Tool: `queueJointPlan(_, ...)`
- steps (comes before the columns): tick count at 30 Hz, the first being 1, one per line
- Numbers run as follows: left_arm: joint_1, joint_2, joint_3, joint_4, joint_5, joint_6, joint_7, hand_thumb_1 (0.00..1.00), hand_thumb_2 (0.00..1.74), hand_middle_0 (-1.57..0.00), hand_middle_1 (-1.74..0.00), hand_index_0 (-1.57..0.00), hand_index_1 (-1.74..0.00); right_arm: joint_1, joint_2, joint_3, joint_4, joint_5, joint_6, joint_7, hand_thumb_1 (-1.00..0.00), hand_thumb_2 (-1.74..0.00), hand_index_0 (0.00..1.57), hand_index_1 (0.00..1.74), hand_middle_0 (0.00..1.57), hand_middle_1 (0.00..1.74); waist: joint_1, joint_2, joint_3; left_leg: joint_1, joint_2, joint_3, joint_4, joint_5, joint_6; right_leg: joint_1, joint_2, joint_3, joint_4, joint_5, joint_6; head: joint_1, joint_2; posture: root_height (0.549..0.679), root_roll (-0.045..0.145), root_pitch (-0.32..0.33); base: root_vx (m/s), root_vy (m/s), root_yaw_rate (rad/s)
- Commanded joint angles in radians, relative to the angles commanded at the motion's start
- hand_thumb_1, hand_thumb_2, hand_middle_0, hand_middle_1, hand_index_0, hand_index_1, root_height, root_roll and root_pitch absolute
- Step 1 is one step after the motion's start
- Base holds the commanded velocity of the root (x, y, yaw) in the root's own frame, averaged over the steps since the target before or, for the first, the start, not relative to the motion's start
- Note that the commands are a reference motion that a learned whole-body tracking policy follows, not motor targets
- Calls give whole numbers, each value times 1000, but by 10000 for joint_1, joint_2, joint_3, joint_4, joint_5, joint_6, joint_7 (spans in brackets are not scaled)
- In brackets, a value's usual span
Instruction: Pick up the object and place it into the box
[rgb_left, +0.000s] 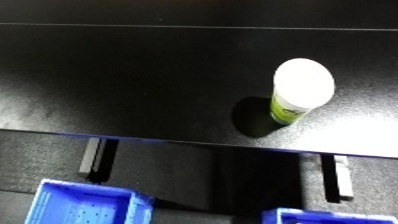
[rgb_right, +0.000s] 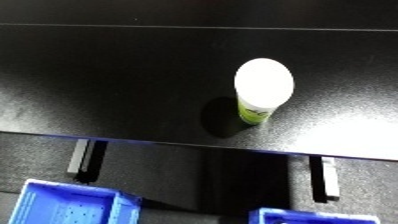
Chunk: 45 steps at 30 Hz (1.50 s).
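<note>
Left eye view looks down on a black table (rgb_left: 133, 75) with a single cup (rgb_left: 300, 92) standing upright on it, white lid on top and a green-and-white label low on its side. It sits toward the right of the tabletop, near the front edge but not at it, with bare surface all round, so a hand could probably come at it from either side or from above without knocking anything else.

Neither hand shows in either eye, so how the fingers stand cannot be told. The task looks to be at its very start: nothing is held and the cup is well apart from any bin.

Below the table's front edge two blue bins appear. The left bin (rgb_right: 67, 205) shows an open mouth and a perforated floor; the right bin (rgb_left: 333, 216) is cut off by the lower edge, with only its rim visible, so what lies inside it is unclear. Both sit lower than the tabletop, probably so that a lifted cup can simply be carried forward over the edge and lowered in. The right bin lies more nearly under the cup, which would suit the right hand.
</note>
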Motion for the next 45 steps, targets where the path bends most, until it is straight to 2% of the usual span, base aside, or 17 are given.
queueJointPlan(3,13,-96,-141,-45,-24,-62,147,0,0,0,0,0,0,-66,76,40,21,-59,-37,35,0,0,0,0,0,0,-68,-38,-39,38,64,50,-20,10,-15,-9,49,55,-130,108,43,516,-126,638,20,-75,1,-60,-157)
queueJointPlan(7,78,-203,-217,-33,8,-95,296,0,0,0,0,0,0,-142,146,64,95,-124,-103,37,0,0,0,0,0,0,-126,-64,-93,10,103,100,87,-44,-11,-27,99,97,-182,156,32,917,-439,637,21,-73,0,-44,-133)
queueJointPlan(12,174,-269,-301,-40,178,-111,378,0,0,0,0,0,0,-172,155,50,76,-196,-227,87,0,0,0,0,0,0,-173,-56,-138,35,82,125,167,-122,10,5,175,112,-191,125,-26,1100,-1213,637,24,-72,-4,-20,-76)
queueJointPlan(18,238,-301,-355,-97,342,-88,399,0,0,0,0,0,0,-220,111,155,-192,-545,-502,228,0,0,0,0,0,0,-184,-61,-174,123,60,132,176,-173,18,85,203,88,-196,83,-45,1343,-2252,638,27,-73,-12,-7,-41)
queueJointPlan(21,279,-318,-465,-286,294,-60,493,0,0,0,0,0,0,-257,-10,379,-744,-770,-573,521,0,0,0,0,0,0,-181,-89,-125,134,41,106,194,-207,14,126,205,82,-220,71,-58,1336,-2949,638,29,-73,-39,-4,-20)
queueJointPlan(24,366,-261,-561,-545,180,33,632,0,0,0,0,0,0,-198,-224,686,-1695,-863,-405,1055,0,0,0,0,0,0,-184,-149,-54,168,44,71,161,-223,33,151,208,97,-241,76,-52,1360,-3234,639,28,-74,-42,-19,-10)
queueJointPlan(27,446,-135,-487,-612,194,63,635,0,0,0,0,0,0,-65,-539,925,-2662,-846,-215,1886,0,0,0,0,0,0,-199,-231,-9,180,90,77,124,-215,33,149,195,93,-251,77,-32,1247,-3255,638,26,-75,-37,-24,-35)
queueJointPlan(29,501,-35,-388,-584,226,44,596,0,0,0,0,0,0,53,-813,1036,-3463,-787,31,2492,0,0,0,0,0,0,-223,-304,-3,158,132,98,112,-203,7,140,181,76,-270,72,-20,1058,-3196,638,25,-72,-38,-27,-50)
queueJointPlan(35,759,301,-89,-508,215,-57,434,0,0,0,0,0,0,629,-1695,1056,-7025,-204,1550,4204,0,0,0,0,0,0,-392,-584,-42,95,287,188,51,-152,-118,90,140,22,-311,32,4,329,-2815,638,23,-63,-31,-26,-43)
queueJointPlan(38,902,401,8,-379,175,-194,300,0,0,0,0,0,0,810,-2050,865,-8657,468,1963,5049,0,0,0,0,0,0,-471,-694,-90,80,361,249,21,-136,-187,65,126,-7,-306,6,21,125,-2654,638,23,-59,-9,-17,-42)
queueJointPlan(42,1014,463,78,-68,191,-388,86,0,0,0,0,0,0,740,-2331,405,-10356,1494,1979,5828,0,0,0,0,0,0,-541,-778,-196,81,456,321,10,-155,-261,64,99,-48,-304,-27,66,-14,-2374,638,22,-56,14,-6,-44)
queueJointPlan(45,1024,480,137,212,248,-509,-59,0,0,0,0,0,0,528,-2437,-95,-11417,2413,1625,5931,0,0,0,0,0,0,-576,-809,-290,71,512,372,33,-192,-304,77,84,-68,-304,-55,93,-92,-2049,638,21,-54,29,-1,-37)
